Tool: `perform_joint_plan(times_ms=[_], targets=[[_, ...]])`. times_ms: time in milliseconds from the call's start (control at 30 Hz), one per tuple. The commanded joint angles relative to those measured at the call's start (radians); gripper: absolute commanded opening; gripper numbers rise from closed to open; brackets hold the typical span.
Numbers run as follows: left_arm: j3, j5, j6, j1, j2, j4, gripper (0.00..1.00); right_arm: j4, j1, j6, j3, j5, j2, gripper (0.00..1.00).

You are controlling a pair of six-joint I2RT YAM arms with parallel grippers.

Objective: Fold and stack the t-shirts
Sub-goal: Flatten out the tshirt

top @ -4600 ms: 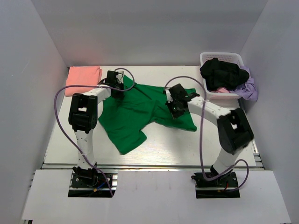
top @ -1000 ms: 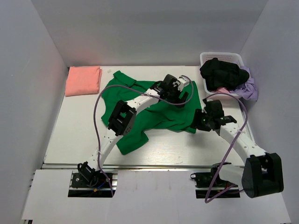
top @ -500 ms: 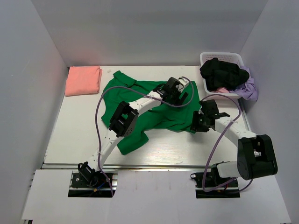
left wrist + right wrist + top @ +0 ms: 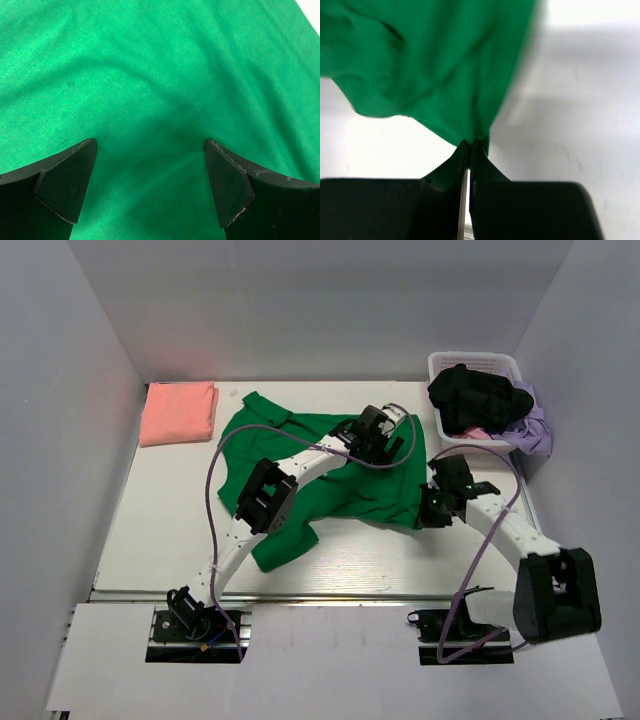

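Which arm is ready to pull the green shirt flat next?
Probably the right. The right tool is shut on the green t-shirt at a corner; the left tool hangs open over it, gripping nothing.

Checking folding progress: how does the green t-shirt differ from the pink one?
The green t-shirt lies spread and rumpled mid-table; the pink t-shirt sits folded in the far left corner. The right tool pinches the green one's edge; nothing touches the pink one. Both rest on the table.
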Motion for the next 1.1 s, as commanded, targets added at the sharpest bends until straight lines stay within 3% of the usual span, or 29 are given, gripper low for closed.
perform_joint_plan(times_ms=[0, 167, 267, 300, 400, 600, 700, 1067], targets=[[0.001, -0.073, -0.004, -0.007, 0.094, -0.174, 0.99, -0.275, 0.002, 0.036, 0.028, 0.048, -0.110, 0.00], [0.028, -0.063, -0.026, -0.007, 0.128, -0.212, 0.99, -0.542, 0.000, 0.166, 0.036, 0.049, -0.223, 0.01], [0.037, -0.053, -0.038, -0.007, 0.128, -0.212, 0.99, -0.616, 0.000, 0.237, 0.002, 0.039, -0.280, 0.23], [0.037, -0.053, -0.038, -0.007, 0.128, -0.212, 0.99, -0.647, -0.001, 0.283, -0.014, 0.044, -0.301, 0.41], [0.037, -0.034, -0.038, -0.007, 0.128, -0.212, 0.99, -0.624, 0.003, 0.265, -0.008, 0.021, -0.317, 0.65], [-0.033, 0.035, 0.003, -0.007, 0.087, -0.154, 0.99, -0.450, 0.008, 0.110, 0.081, -0.036, -0.335, 0.65], [-0.059, 0.046, 0.003, -0.007, 0.071, -0.143, 0.99, -0.257, 0.011, 0.055, 0.073, -0.077, -0.314, 0.63], [-0.044, 0.051, 0.003, -0.007, 0.071, -0.157, 0.99, 0.043, 0.011, 0.021, 0.114, 0.062, 0.032, 0.44]])
